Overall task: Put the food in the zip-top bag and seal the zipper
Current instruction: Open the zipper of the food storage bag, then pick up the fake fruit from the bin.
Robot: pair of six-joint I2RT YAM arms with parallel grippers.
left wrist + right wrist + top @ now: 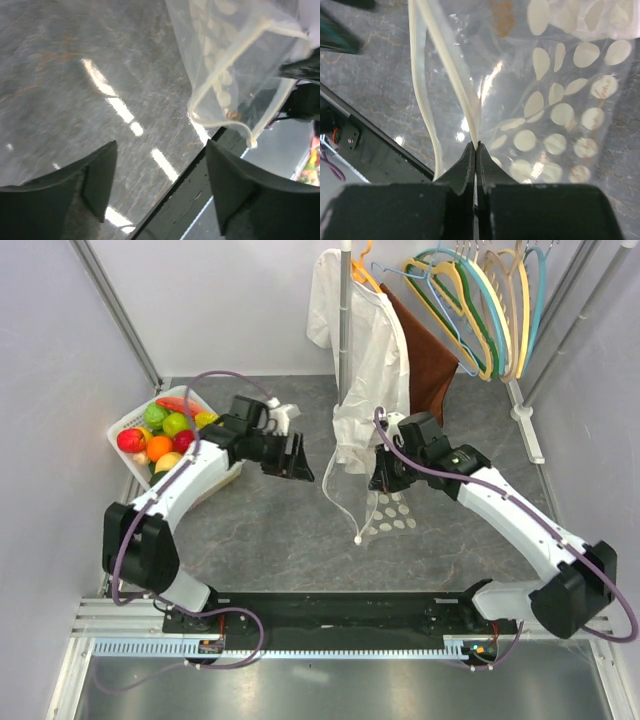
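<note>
The clear zip-top bag (378,502) with white dots hangs lifted over the middle of the table, its mouth gaping toward the left. My right gripper (381,476) is shut on one lip of the zipper (465,95); the other white track (340,502) loops down to a small white slider (357,538). My left gripper (298,458) is open and empty, just left of the bag mouth; the bag (235,65) shows at the upper right of its wrist view. The food (160,432), red, green, yellow and orange toy pieces, lies in a white basket at the far left.
The white lattice basket (122,423) stands by the left wall. A white garment (360,350) and a brown cloth (425,360) hang on a rack behind the bag, with several coloured hangers (480,300). The black base rail (340,610) runs along the near edge.
</note>
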